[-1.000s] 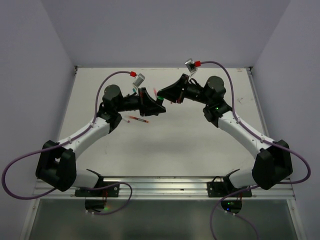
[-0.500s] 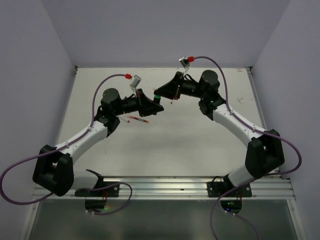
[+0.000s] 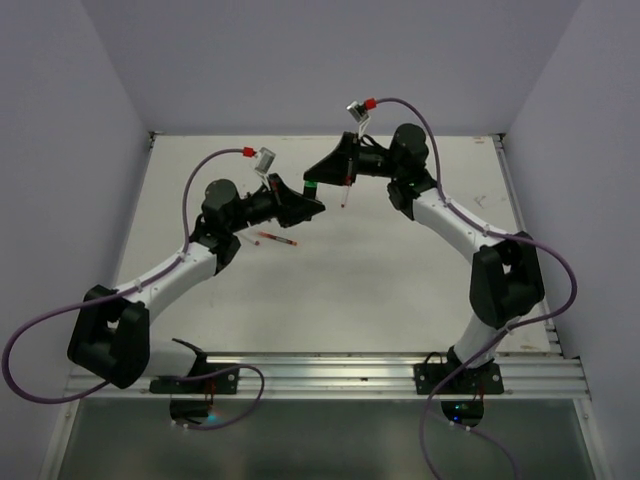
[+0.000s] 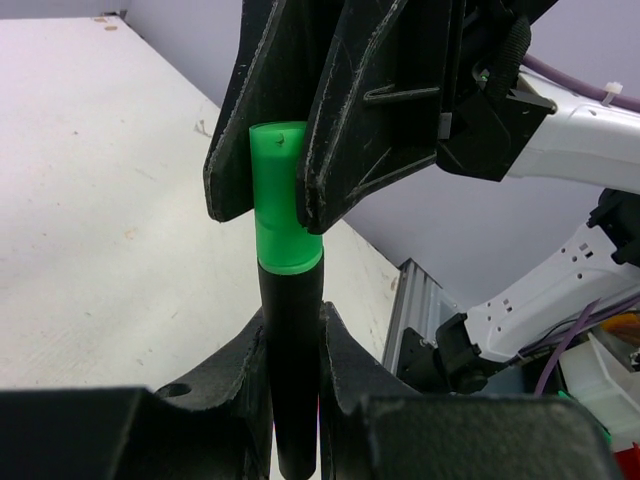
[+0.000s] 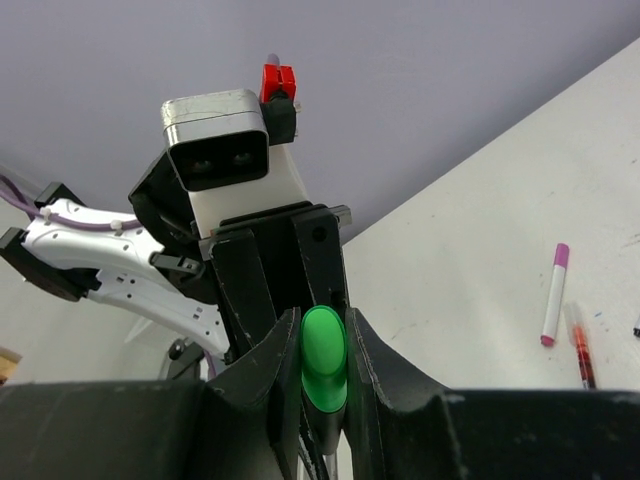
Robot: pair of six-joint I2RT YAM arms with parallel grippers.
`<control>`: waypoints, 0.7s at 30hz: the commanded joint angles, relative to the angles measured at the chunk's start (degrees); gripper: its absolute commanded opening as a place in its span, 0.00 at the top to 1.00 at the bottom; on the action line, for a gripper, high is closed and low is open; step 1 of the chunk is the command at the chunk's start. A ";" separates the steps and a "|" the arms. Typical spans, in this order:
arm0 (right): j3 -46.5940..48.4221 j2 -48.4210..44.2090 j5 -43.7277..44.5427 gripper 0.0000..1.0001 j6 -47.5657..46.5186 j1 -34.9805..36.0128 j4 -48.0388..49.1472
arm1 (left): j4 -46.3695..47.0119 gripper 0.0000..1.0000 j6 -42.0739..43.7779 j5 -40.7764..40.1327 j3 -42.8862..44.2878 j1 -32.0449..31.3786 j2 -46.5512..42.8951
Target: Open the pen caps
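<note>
Jaws of the left gripper (image 4: 292, 335) pinch the black barrel of the highlighter (image 4: 288, 295); those of the right gripper (image 5: 322, 345) clamp its green cap (image 4: 278, 195) above the table (image 4: 90, 200).

A robotics lab test cell: plain violet walls (image 3: 330, 60) stand behind and beside the left pincer (image 3: 308, 208) and right pincer (image 3: 313, 184), a scuffed white surface (image 3: 330, 290) below them, purple cables (image 3: 205, 163) and an aluminium rail (image 3: 330, 372) nearer than them.

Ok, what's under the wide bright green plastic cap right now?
Under the green cap runs the highlighter's black barrel, clamped in the left tool. The pen's tip is covered by the cap.
</note>
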 commanded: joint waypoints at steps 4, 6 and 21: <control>10.98 2.34 17.37 1.00 1.15 -5.66 14.93 | -8.38 1.00 0.78 13.05 -3.35 -2.25 2.00; 12.64 2.97 17.55 1.00 1.24 -5.75 15.10 | -8.47 1.00 0.78 13.05 -3.35 -2.25 2.26; 26.88 10.25 18.96 1.00 3.53 -8.73 13.52 | -11.11 1.00 1.22 13.57 -5.02 -2.34 2.18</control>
